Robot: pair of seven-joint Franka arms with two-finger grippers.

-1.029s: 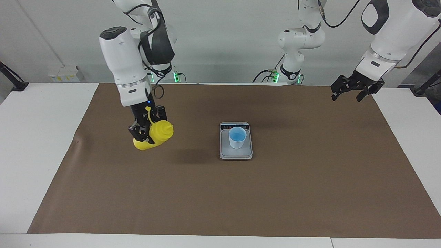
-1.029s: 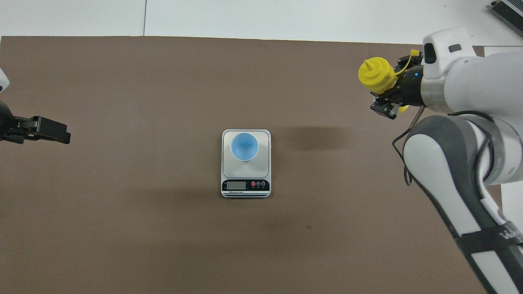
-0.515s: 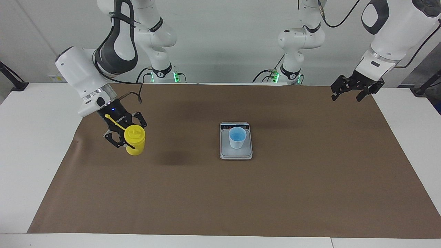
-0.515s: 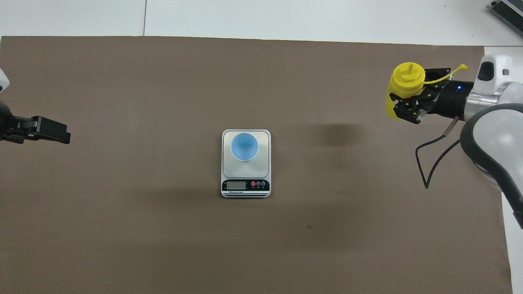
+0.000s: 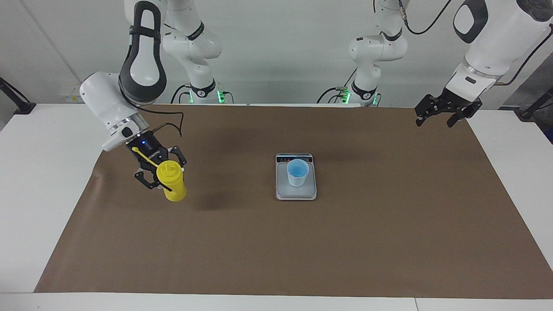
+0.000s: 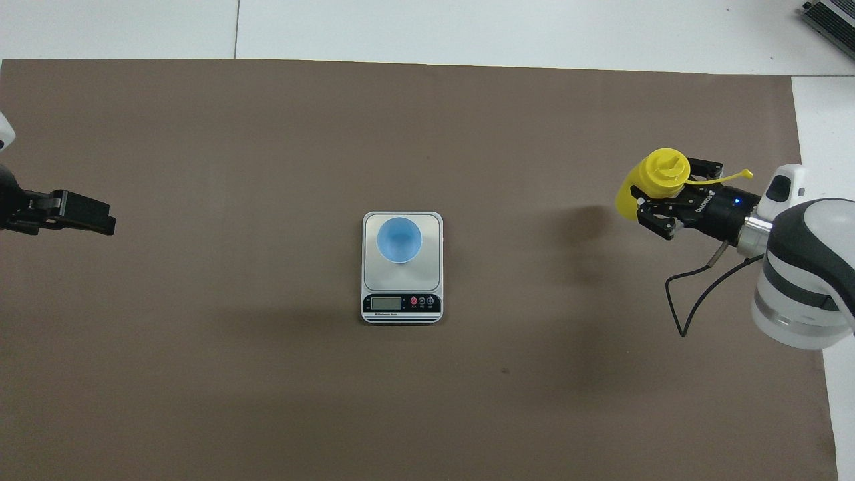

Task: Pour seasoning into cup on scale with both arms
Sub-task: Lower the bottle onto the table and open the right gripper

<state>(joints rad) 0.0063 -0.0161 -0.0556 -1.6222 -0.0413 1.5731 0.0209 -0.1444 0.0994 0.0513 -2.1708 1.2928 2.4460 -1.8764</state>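
Right arm lowered, tilted; right gripper point(image 5: 166, 178) point(image 6: 658, 200) clamps upright seasoning point(image 5: 172, 183) point(image 6: 651, 180).

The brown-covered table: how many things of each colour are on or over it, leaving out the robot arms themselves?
Yellow: 1, the small yellow plastic squeeze bottle, held near the right arm's end of the table.
Pale blue: 1, the small tapered plastic cup, standing on the scale.
Silver-grey: 1, the flat rectangular kitchen scale, mid-table.
Total: 3
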